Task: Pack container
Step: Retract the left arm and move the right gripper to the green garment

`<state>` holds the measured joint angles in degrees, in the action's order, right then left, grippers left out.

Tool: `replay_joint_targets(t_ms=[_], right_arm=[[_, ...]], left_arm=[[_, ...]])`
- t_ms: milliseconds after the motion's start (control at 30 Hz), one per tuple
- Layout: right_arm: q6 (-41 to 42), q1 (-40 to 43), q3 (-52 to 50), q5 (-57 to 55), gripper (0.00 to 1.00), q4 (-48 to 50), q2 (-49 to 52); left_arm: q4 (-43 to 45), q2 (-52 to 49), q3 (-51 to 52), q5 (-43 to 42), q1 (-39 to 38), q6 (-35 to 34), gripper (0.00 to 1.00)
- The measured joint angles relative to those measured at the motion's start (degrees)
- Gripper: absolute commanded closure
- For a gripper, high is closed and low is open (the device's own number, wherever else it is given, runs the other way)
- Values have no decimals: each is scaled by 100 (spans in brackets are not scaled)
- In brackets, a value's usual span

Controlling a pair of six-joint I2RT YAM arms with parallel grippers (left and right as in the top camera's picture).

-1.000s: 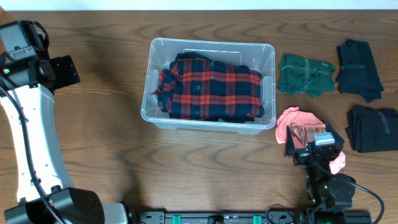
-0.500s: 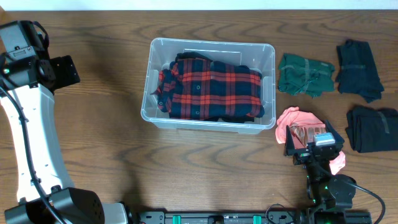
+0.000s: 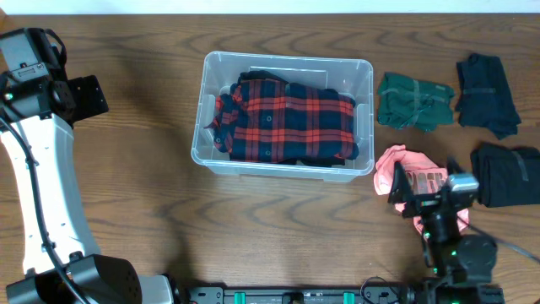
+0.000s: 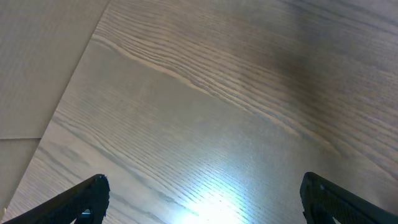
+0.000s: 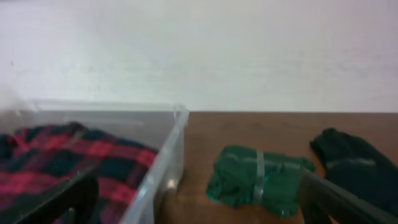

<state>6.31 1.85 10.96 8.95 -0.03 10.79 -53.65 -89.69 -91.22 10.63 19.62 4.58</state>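
Note:
The clear plastic container (image 3: 364,118) stands mid-table and holds a folded red and navy plaid shirt (image 3: 287,118). In the right wrist view the container's wall (image 5: 171,149) is at the left with the plaid shirt (image 5: 56,155) inside. My right gripper (image 3: 429,192) hovers over a pink garment (image 3: 393,162) to the right of the container. Its fingers (image 5: 199,202) are open and empty, facing a folded green garment (image 5: 261,177). My left gripper (image 3: 87,96) is far left, open and empty (image 4: 202,199) over bare wood.
The green garment (image 3: 413,101) lies right of the container. Two dark folded garments lie at the far right, one at the back (image 3: 488,83) and one nearer (image 3: 506,173). The back one shows in the right wrist view (image 5: 354,165). A pale wall stands behind the table.
My right gripper has shifted slightly to the right and turned over the pink garment. The left arm, the container and the garments have not moved.

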Motion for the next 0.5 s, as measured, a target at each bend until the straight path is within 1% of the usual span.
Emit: replay_joint_targets(t_ms=[67,133,233,333,400,500], right_arm=[[52,0,518,90,1,-15,546],[94,0,1117,236,1,-234,1189],[136,0,2146,490,1,-807,2240],[101,0,3394,793,1,-1755,3383],[-52,0,4092,1008,1,-2216,4004],[-227,0,4756,1228,1,-2468,4621]], left_arm=[[0,0,0,9,0,2,2],[-9,0,0,9,0,2,2],[0,0,0,9,0,2,2],[-2,0,0,7,0,2,2],[-2,0,0,9,0,2,2],[0,0,0,11,0,2,2]])
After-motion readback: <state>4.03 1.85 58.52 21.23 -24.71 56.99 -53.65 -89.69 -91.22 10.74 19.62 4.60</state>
